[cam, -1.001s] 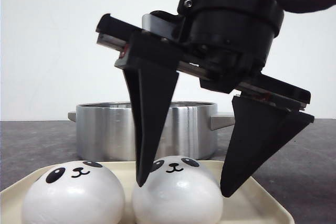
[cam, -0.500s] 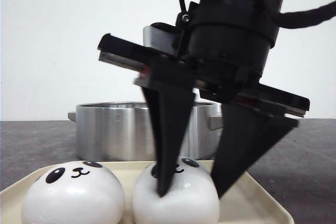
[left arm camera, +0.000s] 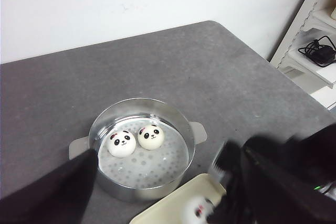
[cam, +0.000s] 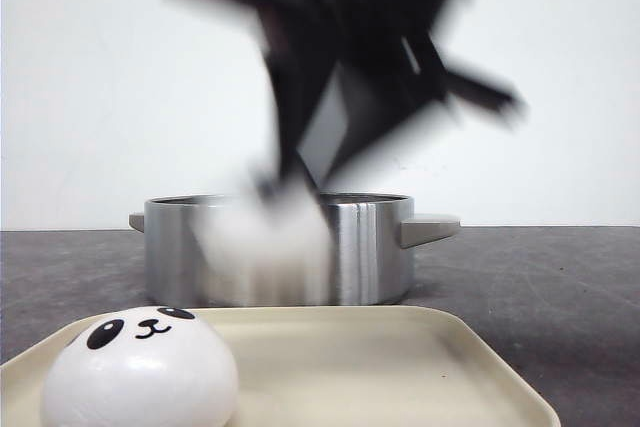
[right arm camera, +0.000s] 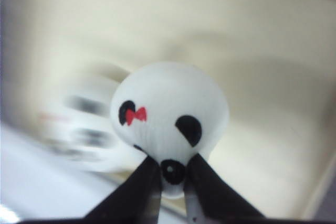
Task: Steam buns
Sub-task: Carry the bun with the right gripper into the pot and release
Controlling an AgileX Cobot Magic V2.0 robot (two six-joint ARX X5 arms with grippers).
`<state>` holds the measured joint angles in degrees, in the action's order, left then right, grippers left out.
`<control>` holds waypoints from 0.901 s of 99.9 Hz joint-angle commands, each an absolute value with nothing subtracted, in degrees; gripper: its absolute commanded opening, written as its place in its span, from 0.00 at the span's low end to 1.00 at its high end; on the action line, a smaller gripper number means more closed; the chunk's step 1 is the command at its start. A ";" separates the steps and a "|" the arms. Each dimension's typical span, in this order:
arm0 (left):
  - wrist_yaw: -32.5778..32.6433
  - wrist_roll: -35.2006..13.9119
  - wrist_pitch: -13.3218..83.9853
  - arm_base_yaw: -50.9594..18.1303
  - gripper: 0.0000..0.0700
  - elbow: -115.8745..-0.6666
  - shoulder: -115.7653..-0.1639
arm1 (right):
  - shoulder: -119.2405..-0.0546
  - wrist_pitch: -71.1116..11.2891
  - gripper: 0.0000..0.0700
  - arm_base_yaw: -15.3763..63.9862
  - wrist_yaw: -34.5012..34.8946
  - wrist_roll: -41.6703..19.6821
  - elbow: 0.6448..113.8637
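- Grey table [left arm camera: 157, 56], white wall behind.
- Right gripper [right arm camera: 171, 174]: jaws pinched on one bun [right arm camera: 169, 114], clear above tray [cam: 400, 357].
- Two buns [left arm camera: 136, 139] inside steel pot [left arm camera: 184, 124]; one bun on tray [cam: 140, 372].
- Left gripper [left arm camera: 157, 203]: jaws wide, empty.

My right pincer [cam: 300, 172] is a dark smear in the front view, the bun [cam: 265, 247] under it a white blur before the pot [cam: 370, 247]. The near bun [cam: 140, 372] and tray [cam: 480, 377] are cut off at the edge.
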<state>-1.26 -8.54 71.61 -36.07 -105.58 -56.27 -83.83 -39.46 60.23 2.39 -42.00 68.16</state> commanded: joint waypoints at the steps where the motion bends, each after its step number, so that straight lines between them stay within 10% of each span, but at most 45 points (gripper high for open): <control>1: -1.08 -8.19 71.09 -36.51 0.74 -106.54 -56.64 | -83.77 -39.88 0.00 60.97 -0.51 -38.72 75.13; 18: -1.08 -8.19 70.81 -36.51 0.74 -106.54 -56.95 | -85.76 -41.30 0.00 57.23 -8.16 -31.24 85.41; 90: -1.08 -8.19 70.85 -38.39 0.74 -106.52 -59.46 | -106.32 -46.59 0.00 37.58 7.03 -31.27 87.44</control>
